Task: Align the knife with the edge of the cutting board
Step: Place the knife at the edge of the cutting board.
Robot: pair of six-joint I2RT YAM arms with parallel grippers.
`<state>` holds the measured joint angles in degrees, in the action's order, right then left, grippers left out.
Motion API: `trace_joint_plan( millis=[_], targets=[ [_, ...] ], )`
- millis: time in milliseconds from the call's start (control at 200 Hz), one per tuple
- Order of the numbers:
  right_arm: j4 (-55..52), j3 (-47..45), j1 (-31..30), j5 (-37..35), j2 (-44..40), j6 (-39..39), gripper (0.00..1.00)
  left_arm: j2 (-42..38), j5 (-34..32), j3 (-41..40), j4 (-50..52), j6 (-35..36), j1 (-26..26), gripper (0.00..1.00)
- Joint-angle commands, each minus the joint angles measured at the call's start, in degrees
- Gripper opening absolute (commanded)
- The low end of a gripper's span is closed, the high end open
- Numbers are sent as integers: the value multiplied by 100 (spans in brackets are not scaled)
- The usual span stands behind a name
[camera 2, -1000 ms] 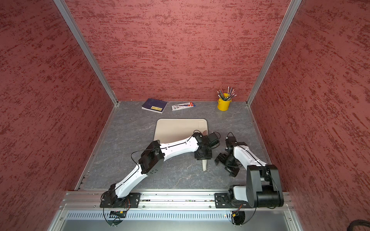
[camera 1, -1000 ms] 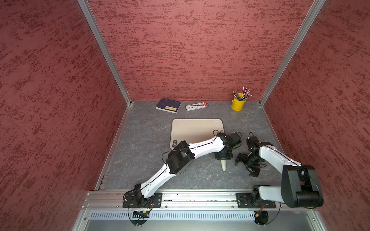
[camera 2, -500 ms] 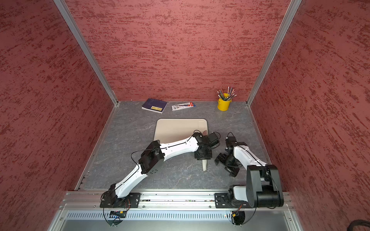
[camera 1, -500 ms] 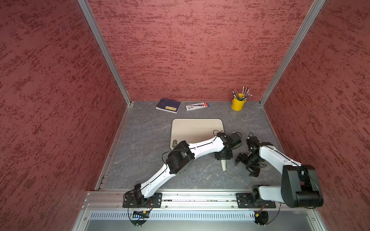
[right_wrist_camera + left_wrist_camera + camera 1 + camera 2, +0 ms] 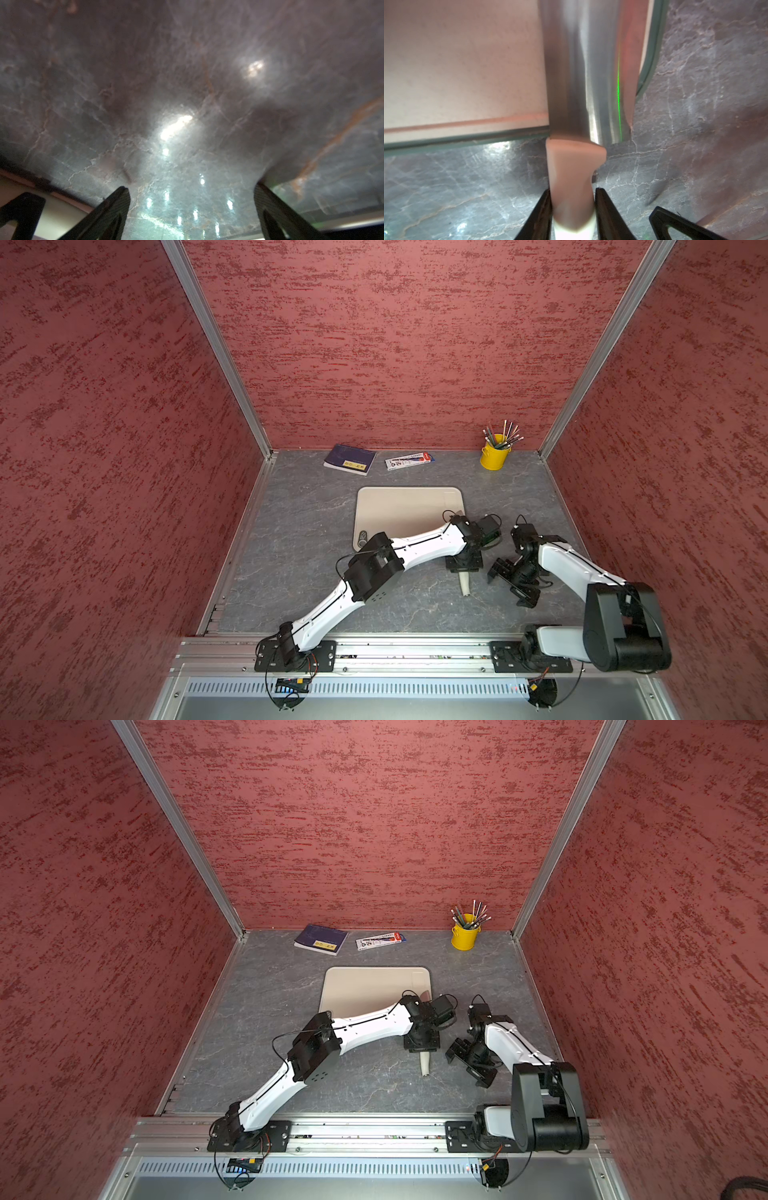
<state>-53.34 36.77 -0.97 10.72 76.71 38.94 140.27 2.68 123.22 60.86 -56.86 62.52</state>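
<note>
Grips the knife (image 5: 577, 104) by its cream handle with the left gripper (image 5: 573, 193), black fingers (image 5: 604, 207) pressed against either side of the handle. Holds the broad grey blade out over the cutting board (image 5: 456, 62), just inside the thin dark green rim on the side toward the right arm and running roughly along that rim. Places the heel of the blade past the board's rounded near corner, and the handle out over the grey marbled table (image 5: 695, 104). Cannot tell whether the blade rests flat on the board or hangs just above it. Shows in both top views only the butt of the handle, poking out from under the left gripper (image 5: 464, 566) toward the front rail. Hides most of the blade there beneath the left wrist, at the near corner of the cutting board (image 5: 365, 986). Holds the right gripper (image 5: 191, 187) wide open above bare table, with nothing between its fingers. Sets the right gripper (image 5: 512, 581) near the knife handle but apart from it. Has, along the back wall and well apart from the board, a dark blue book (image 5: 350, 459), a white-and-red packet (image 5: 409, 460) and a yellow cup of pencils (image 5: 494, 456).
</note>
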Motion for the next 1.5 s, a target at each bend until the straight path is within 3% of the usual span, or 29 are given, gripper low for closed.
trace_joint_plan(
  millis=[0, 701, 967, 1242, 1498],
  targets=[
    [43, -43, -21, 62, -62, -43, 98, 174, -22, 106, 75, 96, -21, 36],
    [43, -41, -26, 62, -71, -44, 98, 173, -7, 97, 126, 184, -47, 35],
    [43, -32, -19, 70, -49, -42, 98, 179, -4, 97, 143, 173, -56, 65],
    [43, -31, -22, 77, -33, -53, 98, 132, -21, 111, 112, 206, -57, 75],
    [61, -37, -16, 70, -29, -44, 98, -108, -105, 106, -11, 260, -112, 76]
  ],
)
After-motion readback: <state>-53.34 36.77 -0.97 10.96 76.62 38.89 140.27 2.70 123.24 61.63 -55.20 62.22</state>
